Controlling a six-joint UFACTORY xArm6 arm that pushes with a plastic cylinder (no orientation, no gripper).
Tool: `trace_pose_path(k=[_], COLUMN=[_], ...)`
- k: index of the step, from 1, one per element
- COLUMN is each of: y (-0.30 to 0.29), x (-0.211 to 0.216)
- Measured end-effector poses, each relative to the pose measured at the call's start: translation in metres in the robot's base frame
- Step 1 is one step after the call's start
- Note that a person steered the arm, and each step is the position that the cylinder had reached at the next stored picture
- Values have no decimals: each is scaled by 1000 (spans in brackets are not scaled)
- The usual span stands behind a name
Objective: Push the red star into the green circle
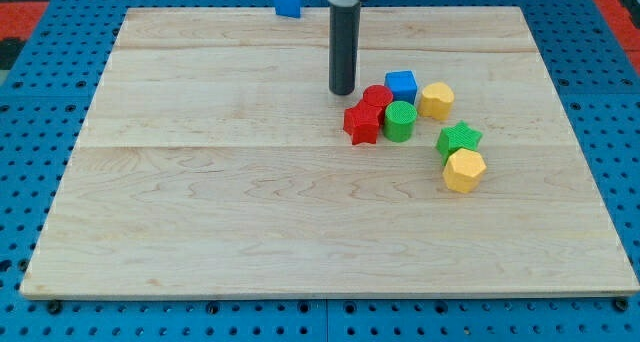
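Observation:
The red star [361, 123] lies near the middle of the wooden board, touching the left side of the green circle [399, 120]. A second red block [377, 97], rounded, sits just above them, touching both. My tip [343, 90] stands on the board just up and to the left of the red star, close beside the rounded red block.
A blue cube [401, 85] and a yellow block [435, 100] lie right of the red blocks. A green star [459, 139] and a yellow hexagon [464, 170] sit lower right. Another blue block [288, 0] lies at the board's top edge [200, 12].

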State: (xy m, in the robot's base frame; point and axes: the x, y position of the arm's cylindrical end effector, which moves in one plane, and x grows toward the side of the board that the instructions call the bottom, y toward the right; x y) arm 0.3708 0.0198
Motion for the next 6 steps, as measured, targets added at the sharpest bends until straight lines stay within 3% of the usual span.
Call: trace_pose_path(k=[1,3,5,6], y=[-12,-10,29,34], x=[29,23,47,19])
